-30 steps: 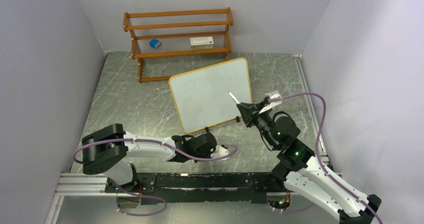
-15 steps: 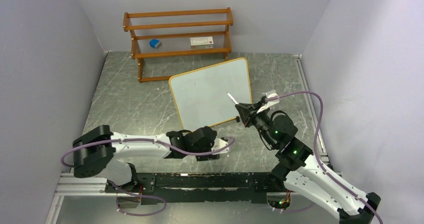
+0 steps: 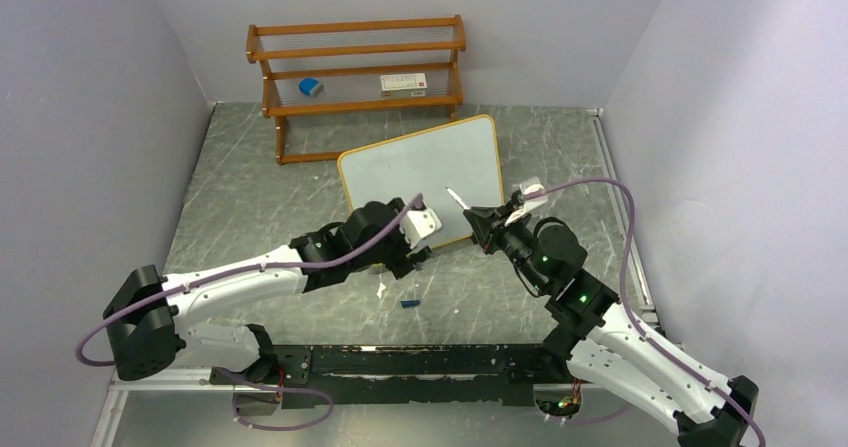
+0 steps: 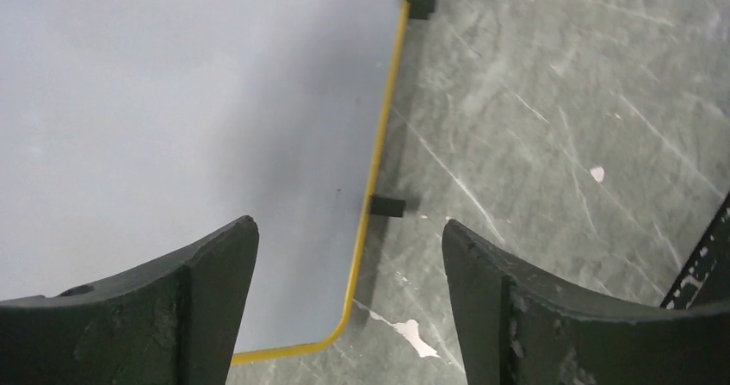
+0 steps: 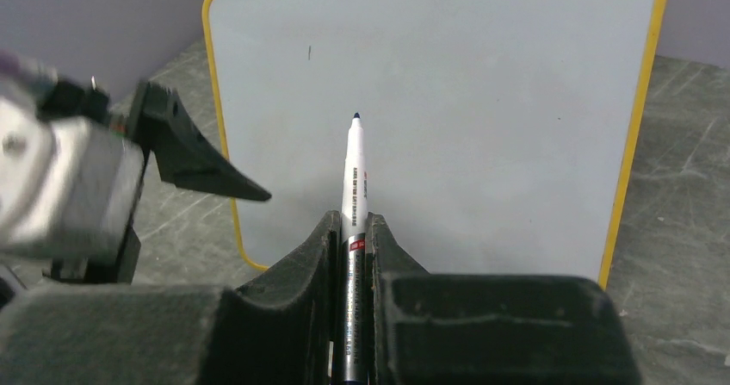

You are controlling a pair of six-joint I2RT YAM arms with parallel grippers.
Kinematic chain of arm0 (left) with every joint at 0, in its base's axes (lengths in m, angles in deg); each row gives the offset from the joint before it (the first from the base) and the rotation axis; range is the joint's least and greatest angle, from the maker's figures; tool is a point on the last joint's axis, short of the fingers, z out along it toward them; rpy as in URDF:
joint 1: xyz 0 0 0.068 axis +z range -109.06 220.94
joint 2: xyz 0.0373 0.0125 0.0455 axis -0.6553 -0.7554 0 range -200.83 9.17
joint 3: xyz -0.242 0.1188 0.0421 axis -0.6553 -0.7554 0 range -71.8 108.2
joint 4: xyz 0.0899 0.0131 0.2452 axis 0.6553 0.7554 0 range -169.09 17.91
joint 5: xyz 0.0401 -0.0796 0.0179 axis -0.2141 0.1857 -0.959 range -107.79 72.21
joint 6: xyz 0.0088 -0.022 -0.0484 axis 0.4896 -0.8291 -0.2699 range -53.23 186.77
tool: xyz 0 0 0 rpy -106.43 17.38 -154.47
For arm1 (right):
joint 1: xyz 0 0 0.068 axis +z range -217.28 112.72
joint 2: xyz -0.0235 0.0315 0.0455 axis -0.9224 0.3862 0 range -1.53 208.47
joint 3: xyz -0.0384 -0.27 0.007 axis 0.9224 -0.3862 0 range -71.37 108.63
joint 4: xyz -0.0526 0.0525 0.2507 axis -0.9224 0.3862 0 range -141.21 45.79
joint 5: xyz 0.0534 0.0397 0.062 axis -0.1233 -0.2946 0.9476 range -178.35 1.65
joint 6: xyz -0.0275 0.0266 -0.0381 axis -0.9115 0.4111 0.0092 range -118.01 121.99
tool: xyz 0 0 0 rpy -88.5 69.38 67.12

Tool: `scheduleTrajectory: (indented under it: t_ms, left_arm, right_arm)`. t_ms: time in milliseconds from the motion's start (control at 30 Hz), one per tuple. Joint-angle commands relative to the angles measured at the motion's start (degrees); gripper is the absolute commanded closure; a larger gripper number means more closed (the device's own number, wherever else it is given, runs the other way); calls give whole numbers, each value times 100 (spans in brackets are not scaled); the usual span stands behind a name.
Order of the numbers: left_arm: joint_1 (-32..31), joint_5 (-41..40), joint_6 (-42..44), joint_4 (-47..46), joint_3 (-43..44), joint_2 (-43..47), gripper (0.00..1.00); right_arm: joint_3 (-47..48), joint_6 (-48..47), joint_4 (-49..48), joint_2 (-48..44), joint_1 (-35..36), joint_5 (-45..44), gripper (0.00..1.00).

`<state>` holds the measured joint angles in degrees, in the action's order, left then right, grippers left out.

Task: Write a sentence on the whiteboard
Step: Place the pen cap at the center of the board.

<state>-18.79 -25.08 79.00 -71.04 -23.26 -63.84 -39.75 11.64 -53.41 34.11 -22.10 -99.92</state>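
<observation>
The whiteboard point(image 3: 400, 167) stands on the grey marbled table point(image 3: 250, 197) between the arms and the wooden shelf rack point(image 3: 355, 67), its orange frame facing the grippers. The left gripper point(image 4: 349, 230) is spread wide with nothing between its fingers and hangs at the board's lower near corner, just beside one of its black feet point(image 4: 386, 204); I cannot tell whether it touches the frame. The right gripper point(image 5: 351, 221) is clamped tight on a white marker point(image 5: 355, 170), whose blue tip points at the middle of the board (contact cannot be told). A tiny dark tick point(image 5: 309, 52) sits near the board's upper left. A small blue piece point(image 3: 408, 304) lies on the table near the arms.
</observation>
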Motion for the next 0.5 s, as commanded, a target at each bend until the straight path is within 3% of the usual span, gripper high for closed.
scheduleTrajectory:
  t_ms: [0,333,467]
  left_arm:
    - [356,-8,-558,-332,84,392,16]
    - [1832,439,-1896,-1087,-148,1129,15]
    - [2736,1088,-2375,-1215,-213,1167,16]
  right_arm:
    - [59,-158,-159,36,7,-10,100]
    - [140,-253,-146,244,16,58,100]
    - [226,-298,-142,340,29,140,100]
